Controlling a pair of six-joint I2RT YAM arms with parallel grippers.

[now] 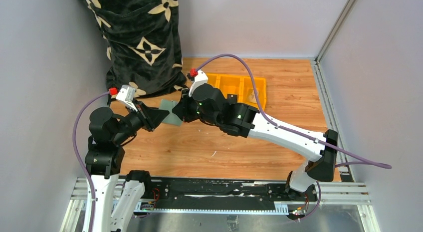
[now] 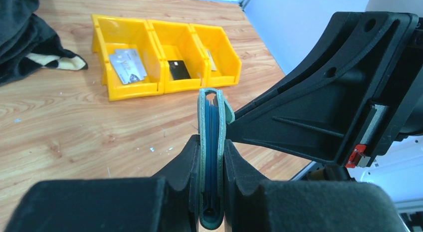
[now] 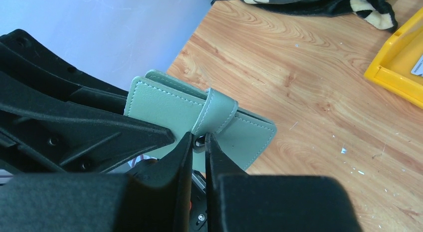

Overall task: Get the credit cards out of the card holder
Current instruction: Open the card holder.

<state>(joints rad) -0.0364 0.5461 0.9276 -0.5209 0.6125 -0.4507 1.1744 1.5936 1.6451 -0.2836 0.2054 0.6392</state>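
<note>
The sage-green card holder (image 1: 171,114) hangs folded shut above the table, between the two arms. My left gripper (image 2: 212,147) is shut on it, pressing both covers of the card holder (image 2: 211,117), which I see edge-on. Only dark blue layers show between the covers; the credit cards are hidden. My right gripper (image 3: 199,139) is shut on the snap strap (image 3: 215,114) that wraps over the card holder (image 3: 159,105), pinching it at the stud. In the top view the left gripper (image 1: 158,115) and right gripper (image 1: 179,111) meet at the holder.
A yellow three-part bin (image 2: 149,85) stands on the wooden table at the back, with a silvery card (image 2: 127,65) and a black card (image 2: 178,70) in it. A black patterned cloth bag (image 1: 142,37) sits at the back left. Grey walls close in on both sides.
</note>
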